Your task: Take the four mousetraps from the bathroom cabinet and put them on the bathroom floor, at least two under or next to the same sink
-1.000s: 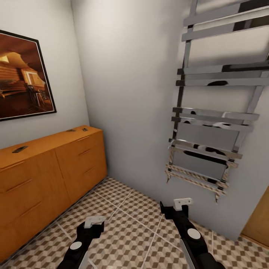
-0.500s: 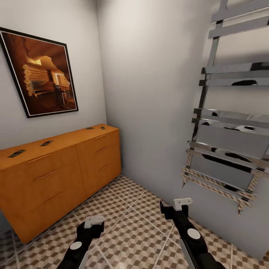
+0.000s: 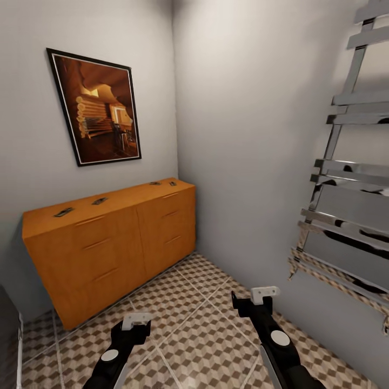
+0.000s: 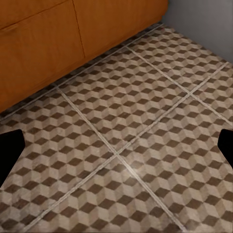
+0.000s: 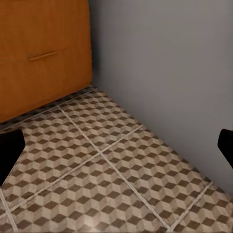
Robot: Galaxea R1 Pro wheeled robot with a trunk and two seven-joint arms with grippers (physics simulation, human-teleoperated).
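Floor: bathroom floor (image 3: 200, 324) of cube-patterned tiles with pale grout runs from the cabinet's base to the grey walls; also seen in the left wrist view (image 4: 126, 145) and the right wrist view (image 5: 97, 179).
Cabinet: cabinet (image 3: 113, 246), orange-brown, low and wide, stands on the floor against the wall, its far end in the room corner. Flat drawer fronts with slim bar handles. A lower part of its front shows in the left wrist view (image 4: 58, 43) and its end section with one handle in the right wrist view (image 5: 43, 58).
Rail: chrome towel rail (image 3: 346, 183) on the adjoining wall to the right of the cabinet, mirror-like bars.
Picture: framed picture (image 3: 97, 108), dark frame, warm brown interior scene, on the wall directly above the cabinet.
Mousetraps: four mousetraps lie flat on the cabinet top, in two pairs. One (image 3: 64, 212) and another (image 3: 99, 201) at the near end; two more (image 3: 155, 183) (image 3: 173, 183) close together at the far end. Too small for detail.
Left gripper: left gripper (image 3: 136, 319) hovers over the floor out in front of the cabinet, fingers spread wide, nothing between them; dark fingertips (image 4: 9, 150) at both edges of its wrist view.
Right gripper: right gripper (image 3: 264, 294) over the floor farther from the cabinet, toward the rail wall, also spread wide and holding nothing; dark fingertips (image 5: 9, 155).
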